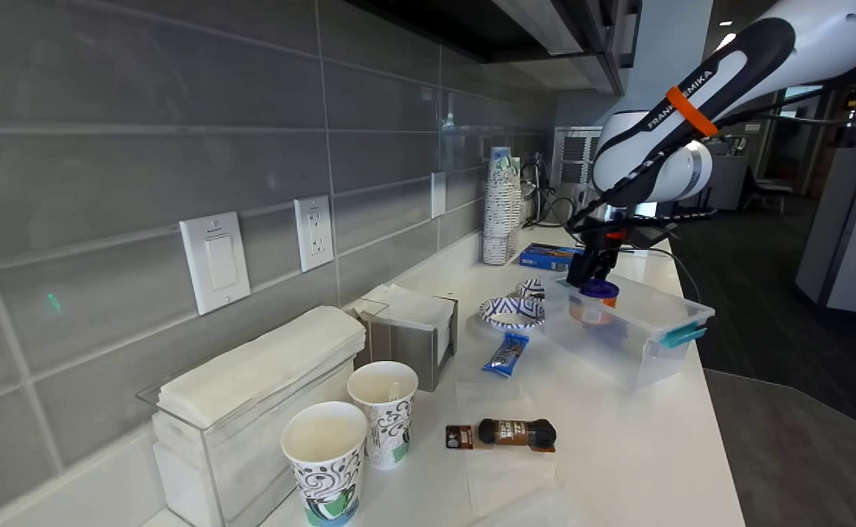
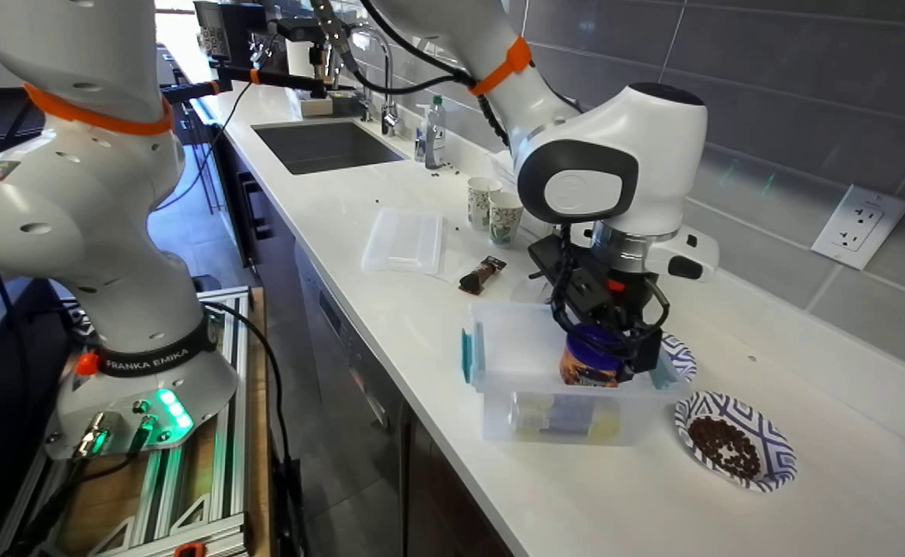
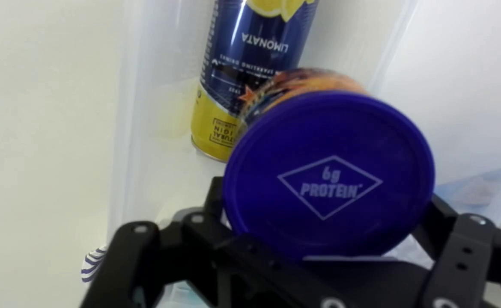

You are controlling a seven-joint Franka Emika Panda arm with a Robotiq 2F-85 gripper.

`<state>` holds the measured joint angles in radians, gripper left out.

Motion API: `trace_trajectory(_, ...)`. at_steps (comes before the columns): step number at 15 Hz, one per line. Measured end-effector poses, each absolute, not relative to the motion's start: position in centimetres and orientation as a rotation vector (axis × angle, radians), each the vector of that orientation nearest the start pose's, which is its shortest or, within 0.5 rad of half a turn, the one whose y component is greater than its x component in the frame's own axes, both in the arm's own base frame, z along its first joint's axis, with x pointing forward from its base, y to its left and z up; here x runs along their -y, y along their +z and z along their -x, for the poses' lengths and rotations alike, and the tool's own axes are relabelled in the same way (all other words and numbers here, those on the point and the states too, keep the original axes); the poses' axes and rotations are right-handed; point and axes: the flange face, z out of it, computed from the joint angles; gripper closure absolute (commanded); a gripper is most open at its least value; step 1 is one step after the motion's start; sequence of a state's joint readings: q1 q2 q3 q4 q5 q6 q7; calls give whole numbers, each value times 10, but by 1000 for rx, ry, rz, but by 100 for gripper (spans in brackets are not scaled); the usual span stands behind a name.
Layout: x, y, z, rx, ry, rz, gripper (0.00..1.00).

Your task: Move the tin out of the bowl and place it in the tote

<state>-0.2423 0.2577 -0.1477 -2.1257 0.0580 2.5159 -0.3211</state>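
Note:
My gripper is open around the tin, one finger at each side. The tin has a purple lid and an orange body. It also shows in both exterior views. It is in the tote, lid up, with its lower part seen through or behind the tote's wall. The tote is a clear bin with teal latches; it also shows in an exterior view. Two shallow blue-and-white patterned bowls stand beside it; one holds dark beans. I cannot tell which bowl is the task's.
A blue-and-yellow can lies in the tote. A blue snack bar, a dark packet, paper cups and napkin holders stand or lie nearby. A clear lid lies on the counter. The tiled wall runs alongside.

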Motion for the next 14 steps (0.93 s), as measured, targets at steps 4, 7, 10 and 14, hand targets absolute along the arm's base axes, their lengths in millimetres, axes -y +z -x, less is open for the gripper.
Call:
trace_trajectory(4,221,303,-543,-165,-205,3178,0)
trace_trajectory(7,222,305,-544,-163,-211,3179,0)
trace_trajectory(10,221,313,-545,-152,-228,3186,0)
trace_trajectory(14,210,347,-543,-131,-224,3197,0)
